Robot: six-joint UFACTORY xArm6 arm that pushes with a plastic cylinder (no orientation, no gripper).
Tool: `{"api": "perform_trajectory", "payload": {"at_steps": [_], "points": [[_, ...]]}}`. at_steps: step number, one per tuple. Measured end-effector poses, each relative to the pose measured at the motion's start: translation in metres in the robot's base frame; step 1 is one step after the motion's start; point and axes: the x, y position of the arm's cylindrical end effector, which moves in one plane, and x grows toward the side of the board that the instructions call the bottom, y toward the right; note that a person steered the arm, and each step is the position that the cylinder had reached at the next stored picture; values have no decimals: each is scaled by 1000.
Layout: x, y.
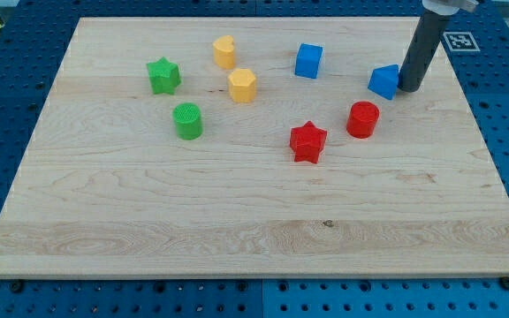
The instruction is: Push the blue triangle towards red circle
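Observation:
The blue triangle (383,81) lies on the wooden board at the view's upper right. The red circle (362,119) stands just below it and slightly to the left, with a small gap between them. My tip (410,87) is on the board right beside the blue triangle's right side, touching it or nearly so. The dark rod rises from there to the view's top edge.
A red star (307,141) lies left of the red circle. A blue cube (308,61) sits left of the triangle. A yellow heart (224,52), yellow hexagon (242,86), green star (163,76) and green circle (187,121) are on the left half. The board's right edge (475,115) is near.

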Motion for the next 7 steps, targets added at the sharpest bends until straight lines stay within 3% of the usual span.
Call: {"api": "perform_trajectory", "payload": {"at_steps": [2,7], "points": [[-19,3],[-5,-46]]}}
